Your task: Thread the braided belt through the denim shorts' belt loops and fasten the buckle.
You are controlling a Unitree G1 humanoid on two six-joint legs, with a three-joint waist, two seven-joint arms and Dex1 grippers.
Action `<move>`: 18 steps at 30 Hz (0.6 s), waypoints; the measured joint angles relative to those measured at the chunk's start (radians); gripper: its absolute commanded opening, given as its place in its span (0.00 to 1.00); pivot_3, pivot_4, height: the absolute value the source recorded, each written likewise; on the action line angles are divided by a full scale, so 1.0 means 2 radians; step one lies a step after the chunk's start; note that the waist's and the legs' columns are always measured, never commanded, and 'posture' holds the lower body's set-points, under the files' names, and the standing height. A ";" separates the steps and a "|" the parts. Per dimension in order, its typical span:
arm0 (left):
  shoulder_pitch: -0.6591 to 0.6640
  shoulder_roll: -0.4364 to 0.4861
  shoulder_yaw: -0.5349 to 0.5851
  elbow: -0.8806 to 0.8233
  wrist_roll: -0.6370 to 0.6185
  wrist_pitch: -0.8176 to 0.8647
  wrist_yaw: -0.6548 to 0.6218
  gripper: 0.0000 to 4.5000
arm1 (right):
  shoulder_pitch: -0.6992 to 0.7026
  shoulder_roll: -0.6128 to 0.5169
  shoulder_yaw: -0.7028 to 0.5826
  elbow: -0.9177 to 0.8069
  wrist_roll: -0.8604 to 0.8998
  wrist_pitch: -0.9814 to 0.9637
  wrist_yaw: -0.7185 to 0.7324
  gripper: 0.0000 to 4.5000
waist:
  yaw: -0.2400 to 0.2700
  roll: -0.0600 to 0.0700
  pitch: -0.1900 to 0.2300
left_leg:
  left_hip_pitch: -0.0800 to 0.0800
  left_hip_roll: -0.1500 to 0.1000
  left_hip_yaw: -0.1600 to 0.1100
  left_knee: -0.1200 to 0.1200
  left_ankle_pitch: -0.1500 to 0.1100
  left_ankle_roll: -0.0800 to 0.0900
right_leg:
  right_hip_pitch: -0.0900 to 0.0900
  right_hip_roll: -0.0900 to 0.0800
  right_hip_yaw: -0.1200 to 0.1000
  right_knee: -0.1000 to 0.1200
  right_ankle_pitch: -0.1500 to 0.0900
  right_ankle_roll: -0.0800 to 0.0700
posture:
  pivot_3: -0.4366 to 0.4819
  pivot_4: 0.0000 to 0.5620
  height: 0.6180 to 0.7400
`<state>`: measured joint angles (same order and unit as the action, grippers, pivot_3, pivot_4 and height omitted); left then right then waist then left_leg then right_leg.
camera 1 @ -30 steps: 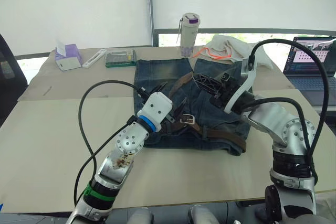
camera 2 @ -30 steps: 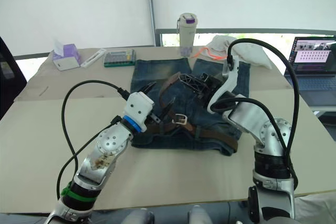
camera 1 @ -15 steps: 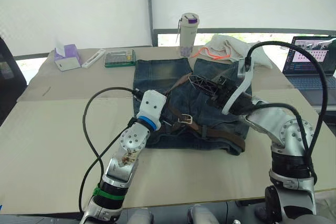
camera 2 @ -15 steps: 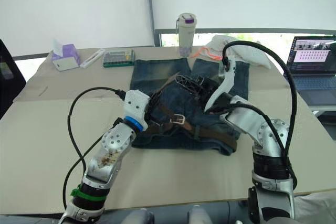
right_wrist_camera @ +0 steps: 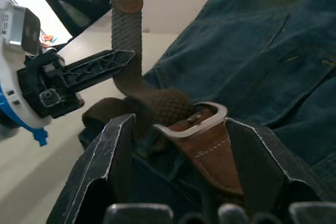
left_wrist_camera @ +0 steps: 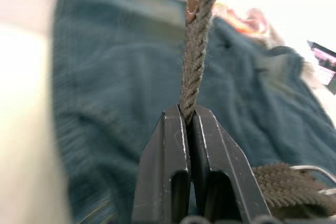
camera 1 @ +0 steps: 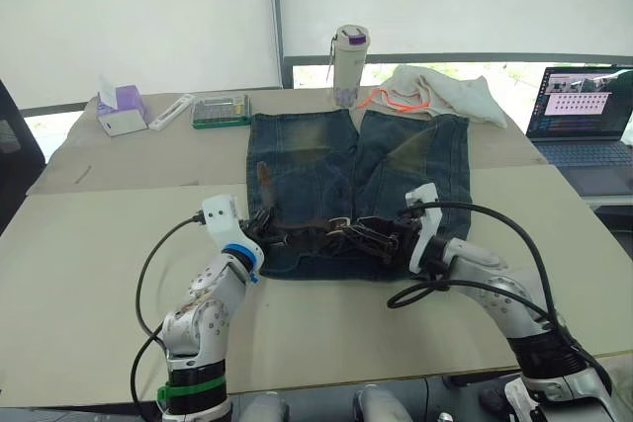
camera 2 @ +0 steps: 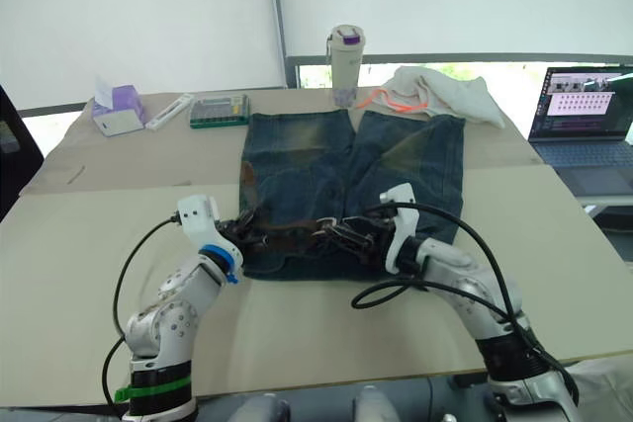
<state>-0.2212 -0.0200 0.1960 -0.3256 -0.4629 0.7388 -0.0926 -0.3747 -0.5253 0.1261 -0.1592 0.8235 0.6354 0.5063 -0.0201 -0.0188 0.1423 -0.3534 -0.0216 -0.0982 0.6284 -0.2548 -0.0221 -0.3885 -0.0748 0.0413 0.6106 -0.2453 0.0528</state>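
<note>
Lying flat: the denim shorts (camera 1: pixel 361 180) on the table (camera 1: pixel 89 244), waistband at the near edge, 2 legs reaching far toward the window.
Belt position: the braided belt (camera 1: pixel 307 234) runs left to right along the waistband at the near edge of the shorts; its free tip stands upright at the left end, over the left leg.
Buckle: the buckle (right_wrist_camera: pixel 195 123) sits near the middle of the waistband, brown leather tab attached, with the strap bent through its frame.
Left gripper: the left gripper (left_wrist_camera: pixel 187 116) has its 2 fingers pressed together on the braided strap, pinching it just below the upright tip, at the left end of the waistband.
Right gripper: the right gripper (right_wrist_camera: pixel 181 129) has its fingers spread wide, 1 on each side of the buckle; whether they touch it cannot be told.
Belt loops: not clear enough to tell apart.
Far edge of table: a bottle with purple lid (camera 1: pixel 347 66), a cream-white cloth (camera 1: pixel 435 91), a green case with a clear lid, a purple tissue box (camera 1: pixel 122 108).
Far right: an open laptop (camera 1: pixel 579 126).
</note>
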 measured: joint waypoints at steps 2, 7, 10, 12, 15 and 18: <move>0.004 0.004 0.001 -0.004 -0.008 0.005 0.000 0.00 | -0.006 0.009 0.001 0.004 -0.021 -0.014 0.027 0.68 | 0.002 0.000 0.000 | 0.000 0.000 0.000 0.000 0.000 0.000 | 0.000 0.000 0.000 0.000 0.000 0.000 | 0.48 0.27 1.00; 0.006 0.007 0.007 -0.010 -0.041 0.016 -0.004 0.00 | -0.006 0.034 0.007 0.023 -0.066 -0.043 0.064 0.62 | 0.003 0.000 0.000 | 0.000 0.000 0.000 0.000 0.000 0.000 | 0.000 -0.001 0.000 0.000 0.002 -0.003 | 0.48 0.27 1.00; 0.016 0.014 -0.003 -0.014 -0.048 0.021 -0.014 0.00 | -0.007 0.045 0.000 0.024 -0.073 -0.048 0.067 0.42 | 0.003 0.000 0.000 | 0.000 0.000 0.000 0.000 0.000 0.000 | 0.000 -0.001 0.000 0.000 0.002 -0.003 | 0.48 0.27 1.00; 0.020 0.017 -0.009 -0.017 -0.056 0.023 -0.021 0.00 | -0.009 0.041 -0.004 0.028 -0.088 -0.048 0.071 0.26 | 0.004 0.000 0.000 | 0.000 -0.001 0.000 0.000 0.000 0.000 | 0.000 -0.001 0.000 0.000 0.002 -0.003 | 0.48 0.27 1.00; 0.026 0.028 -0.019 -0.021 -0.062 0.023 -0.036 0.00 | -0.008 0.039 -0.008 0.031 -0.103 -0.048 0.079 0.03 | 0.004 0.000 0.000 | 0.000 -0.001 0.000 0.000 0.000 0.000 | 0.000 -0.001 0.000 0.000 0.002 -0.003 | 0.48 0.27 1.00; 0.034 0.037 -0.031 -0.027 -0.064 0.021 -0.052 0.00 | -0.001 0.039 -0.010 0.032 -0.113 -0.048 0.087 0.01 | 0.004 0.000 0.000 | 0.000 -0.001 0.000 0.000 0.000 0.000 | 0.000 -0.001 0.000 0.000 0.002 -0.003 | 0.48 0.27 1.00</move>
<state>-0.1540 0.0550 0.1347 -0.3787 -0.5916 0.7817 -0.1970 -0.3774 -0.4467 0.1067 -0.0959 0.5981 0.5386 0.6805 -0.0126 -0.0186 0.1422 -0.3534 -0.0227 -0.0984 0.6285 -0.2546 -0.0226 -0.3881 -0.0761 0.0412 0.6100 -0.2416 0.0465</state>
